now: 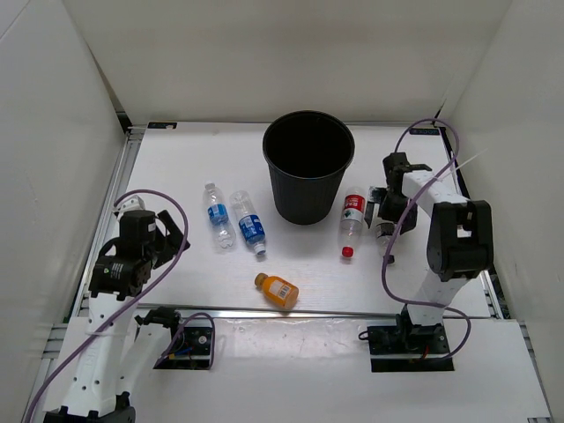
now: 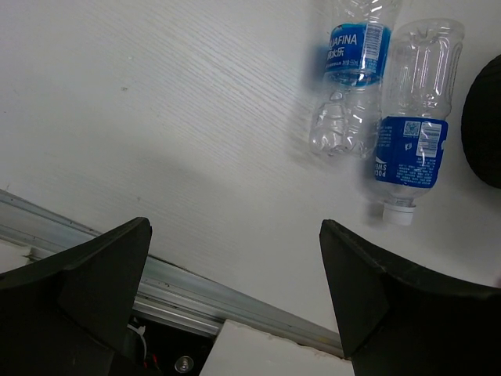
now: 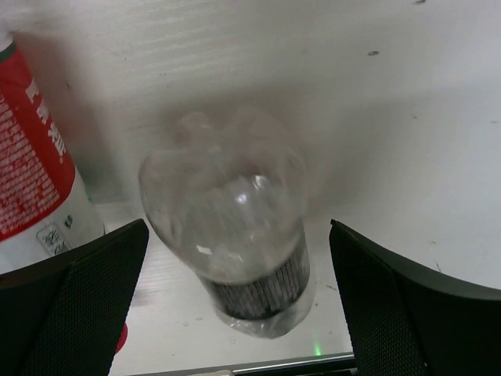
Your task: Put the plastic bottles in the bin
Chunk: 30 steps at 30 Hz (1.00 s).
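Observation:
The black bin [image 1: 308, 167] stands at the back middle. Two clear blue-labelled bottles [image 1: 218, 216] [image 1: 249, 222] lie to its left; they also show in the left wrist view [image 2: 356, 78] [image 2: 415, 125]. The orange bottle [image 1: 277, 291] lies near the front. The red-labelled bottle [image 1: 352, 222] lies right of the bin, and its label shows in the right wrist view [image 3: 31, 180]. My right gripper [image 1: 381, 210] [image 3: 239, 227] is open, its jaws on either side of the clear dark-labelled bottle [image 3: 227, 227] without touching it. My left gripper [image 1: 167, 233] [image 2: 235, 227] is open and empty, near the front left.
White walls enclose the table on the left, back and right. A metal rail [image 2: 196, 286] runs along the table's front edge below my left gripper. The bin's edge [image 2: 485, 125] shows at the right of the left wrist view.

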Motion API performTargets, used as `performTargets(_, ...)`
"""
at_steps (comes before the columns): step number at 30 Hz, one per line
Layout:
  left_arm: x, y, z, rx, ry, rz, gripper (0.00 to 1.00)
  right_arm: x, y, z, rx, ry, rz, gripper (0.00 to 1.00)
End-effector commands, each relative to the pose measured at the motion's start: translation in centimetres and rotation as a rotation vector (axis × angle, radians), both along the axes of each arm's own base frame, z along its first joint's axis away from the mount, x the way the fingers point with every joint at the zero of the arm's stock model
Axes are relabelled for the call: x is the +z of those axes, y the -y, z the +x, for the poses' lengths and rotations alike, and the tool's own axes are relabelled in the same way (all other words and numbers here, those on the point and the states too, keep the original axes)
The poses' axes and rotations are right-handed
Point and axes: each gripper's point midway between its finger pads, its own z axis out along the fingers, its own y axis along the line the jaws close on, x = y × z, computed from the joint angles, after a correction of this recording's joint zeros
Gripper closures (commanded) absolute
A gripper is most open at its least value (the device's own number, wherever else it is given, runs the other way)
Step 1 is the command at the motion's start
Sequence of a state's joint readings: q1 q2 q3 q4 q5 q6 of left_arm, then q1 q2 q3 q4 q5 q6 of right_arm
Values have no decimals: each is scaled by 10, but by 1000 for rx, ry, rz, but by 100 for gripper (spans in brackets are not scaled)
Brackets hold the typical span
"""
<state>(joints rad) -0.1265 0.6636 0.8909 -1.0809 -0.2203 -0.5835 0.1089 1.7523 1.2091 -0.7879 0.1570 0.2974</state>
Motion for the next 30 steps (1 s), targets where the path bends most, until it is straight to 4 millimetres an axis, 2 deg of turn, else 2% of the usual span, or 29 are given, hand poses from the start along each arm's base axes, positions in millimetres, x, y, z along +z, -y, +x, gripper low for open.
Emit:
performTargets(1, 6, 2, 5, -12, 20, -6, 0, 4, -6, 17, 33, 31, 20, 0)
performTargets(3, 4, 2, 3, -12, 11, -5, 0, 2, -5, 19, 12, 26, 34, 2)
performTargets(5, 4, 2, 3, -12, 11, -5, 0, -5, -3, 18, -19, -3, 45, 10)
performTargets(6, 3, 2, 4, -12, 1, -4, 0, -4, -2, 24, -47, 4, 69, 13)
performTargets(7, 3, 2, 4, -12, 1, -4, 0, -13, 1, 14, -90, -56, 69, 17)
performTargets(8, 3, 2, 4, -12, 1, -4, 0, -14, 2, 15, -113, -68, 85, 25)
performTargets(11, 1, 4, 4, -25, -11, -4, 0, -18, 6, 12, -167, -87, 114, 32)
performTargets(14, -1, 6, 5, -32, -20, -10, 0, -8, 4, 11, -173, -57, 128, 38)
performTargets(17, -2, 7, 5, -44, -31, -9, 0, 7, 21, 5, -241, -57, 63, 49)
performTargets(18, -2, 7, 5, -45, -32, -9, 0, 21, 27, 12, -266, -26, 60, 56)
performTargets(21, -1, 7, 7, -45, -21, -10, 0, 58, 36, 10, -310, 24, 14, 65)
performTargets(22, 1, 8, 9, -45, -10, -11, 0, 82, 38, 21, -320, 93, 16, 65)
performTargets(24, 2, 8, 12, -36, 2, -21, 0, 127, 42, 26, -331, 207, 23, 66)
performTargets(25, 1, 8, 10, -30, 3, -27, 0, 149, 38, 32, -322, 264, 59, 66)
performTargets(26, 2, 7, 12, -23, 13, -22, 0, 198, 34, 46, -309, 399, 101, 66)
performTargets(29, 4, 4, 15, -1, 27, -23, 0, 272, 11, 60, -259, 577, 246, 66)
performTargets(30, 4, 4, 15, -1, 27, -23, 0, 314, -5, 65, -224, 671, 350, 66)
